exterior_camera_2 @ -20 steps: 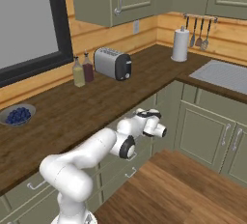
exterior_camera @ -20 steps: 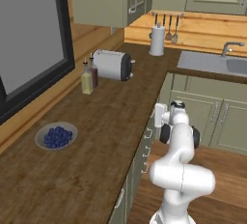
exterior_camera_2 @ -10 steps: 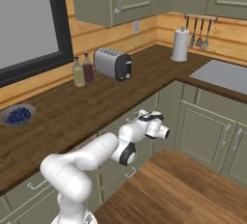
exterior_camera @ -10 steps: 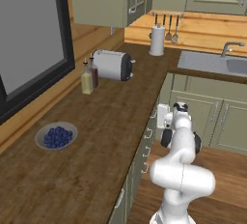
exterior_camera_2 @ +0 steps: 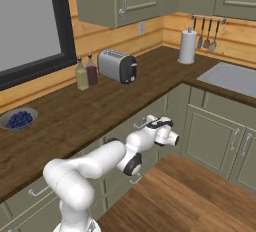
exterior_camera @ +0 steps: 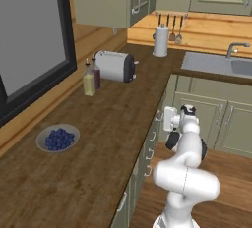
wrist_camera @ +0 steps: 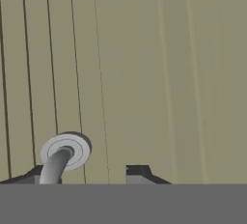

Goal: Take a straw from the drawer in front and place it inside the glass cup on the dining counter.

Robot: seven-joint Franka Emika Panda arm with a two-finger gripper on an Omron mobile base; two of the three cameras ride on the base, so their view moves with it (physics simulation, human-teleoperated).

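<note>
The gripper point(wrist_camera: 89, 175) is pressed up against the sage-green drawer point(wrist_camera: 144, 73) front, fingertips cut off at six o'clock, parted, the left one behind a metal handle point(wrist_camera: 60, 158); they do not pinch it. Dark wood worktop point(exterior_camera: 98, 124) carries a toaster point(exterior_camera: 115, 66) at eleven o'clock

Arm is folded low, elbow bent, wrist extended forward and held below surface-edge height. Hand point(wrist_camera: 89, 175) is pointed straight at the flat panel ahead, close up. Two dark fingertips point(wrist_camera: 137, 172) are seen parted, with a gap left between them; nothing is clamped.
</note>
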